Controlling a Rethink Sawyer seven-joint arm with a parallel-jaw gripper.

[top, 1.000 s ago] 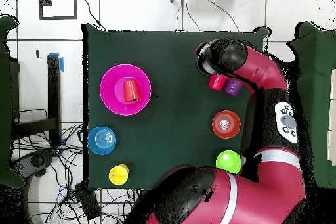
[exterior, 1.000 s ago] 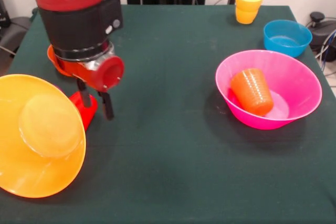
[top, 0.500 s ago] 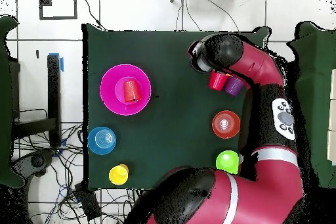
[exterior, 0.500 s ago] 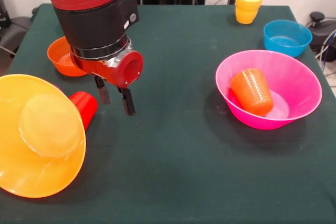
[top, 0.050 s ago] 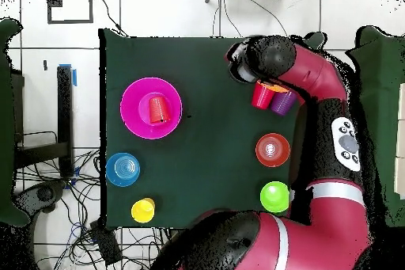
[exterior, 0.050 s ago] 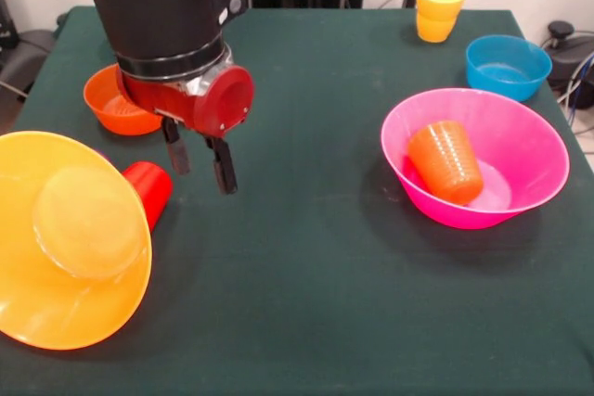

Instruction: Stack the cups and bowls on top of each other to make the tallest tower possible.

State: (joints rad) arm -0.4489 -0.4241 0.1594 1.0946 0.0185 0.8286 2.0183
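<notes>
Front: my gripper [exterior, 0.050 s ago: 198, 162] open, empty, lifted clear of the small red plastic cup [exterior, 0.050 s ago: 148, 191], now tipped beside the large yellow-orange bowl [exterior, 0.050 s ago: 70, 238]. Overhead: red cup [top, 0.050 s ago: 262, 95] touching the purple cup [top, 0.050 s ago: 282, 102]. No tower; regrasp needed.

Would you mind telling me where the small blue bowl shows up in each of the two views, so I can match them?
Front view: the small blue bowl sits near the upper right, beyond the large pink bowl.
Overhead view: the small blue bowl lies at the left, just below the large pink bowl.
Shared landmark: the pink bowl with the orange cup lying inside it.
</notes>
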